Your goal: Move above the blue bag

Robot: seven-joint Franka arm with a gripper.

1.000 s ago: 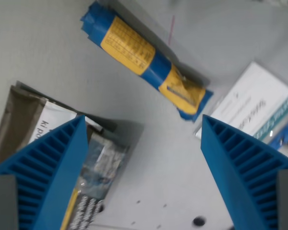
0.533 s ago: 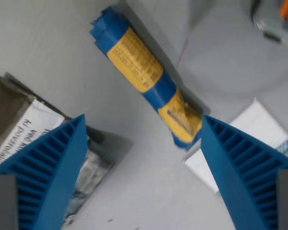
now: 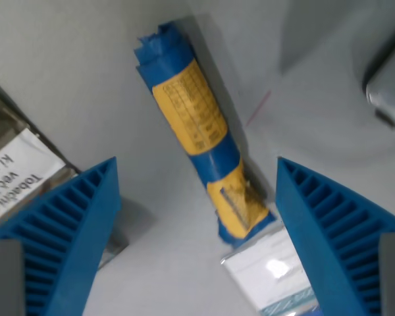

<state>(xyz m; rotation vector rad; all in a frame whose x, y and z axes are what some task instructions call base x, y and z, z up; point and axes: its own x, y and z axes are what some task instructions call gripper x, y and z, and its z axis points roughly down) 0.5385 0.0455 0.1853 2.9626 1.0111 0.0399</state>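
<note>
Centring the wide-open blue ribbed gripper (image 3: 196, 197) over the rolled blue plastic bag with yellow labels (image 3: 201, 135) means nudging toward its upper end.

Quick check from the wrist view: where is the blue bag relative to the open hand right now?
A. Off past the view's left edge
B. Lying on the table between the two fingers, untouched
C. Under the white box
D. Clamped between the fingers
B. The blue bag lies in the gap of the open hand, touching neither finger.
</note>
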